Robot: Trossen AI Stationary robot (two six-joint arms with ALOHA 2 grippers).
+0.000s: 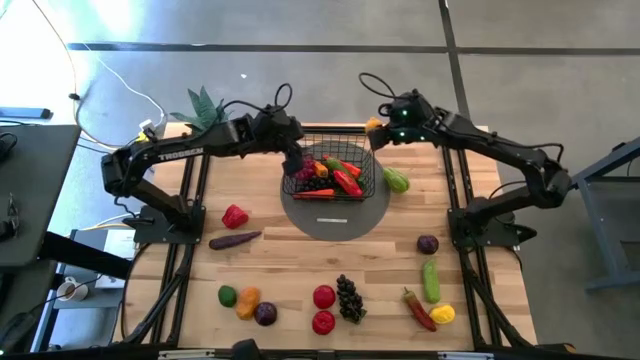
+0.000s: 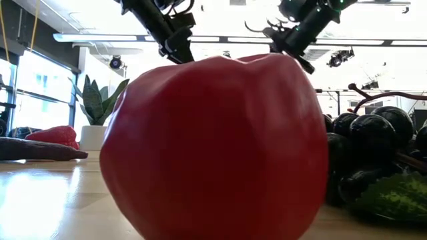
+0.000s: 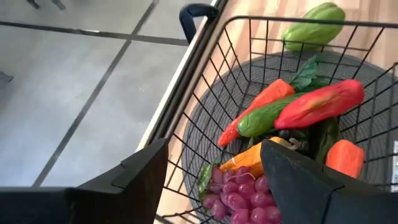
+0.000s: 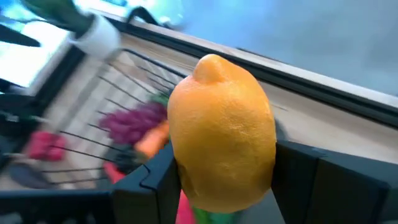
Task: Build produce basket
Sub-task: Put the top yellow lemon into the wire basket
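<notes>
Right tool (image 4: 221, 180): clenched on a yellow lemon (image 4: 222, 132), held above the far right corner of the wire basket (image 1: 352, 135), near the worktop's (image 1: 400, 260) far edge.

Lemon to basket: basket lies just inboard, toward the left arm; a short carry over the rim should do.

Left tool (image 3: 211, 180): released, empty, over the basket's far left corner; it crowds that side.

Basket contents: purple grapes (image 3: 239, 194), carrot (image 3: 258, 109), cucumber (image 3: 264, 118), red pepper (image 3: 320, 102).

Open room: far right part of basket.

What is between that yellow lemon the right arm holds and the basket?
Nothing visible. The right gripper holds the lemon just beyond the basket's far right corner; only the low wire wall lies between.
</notes>
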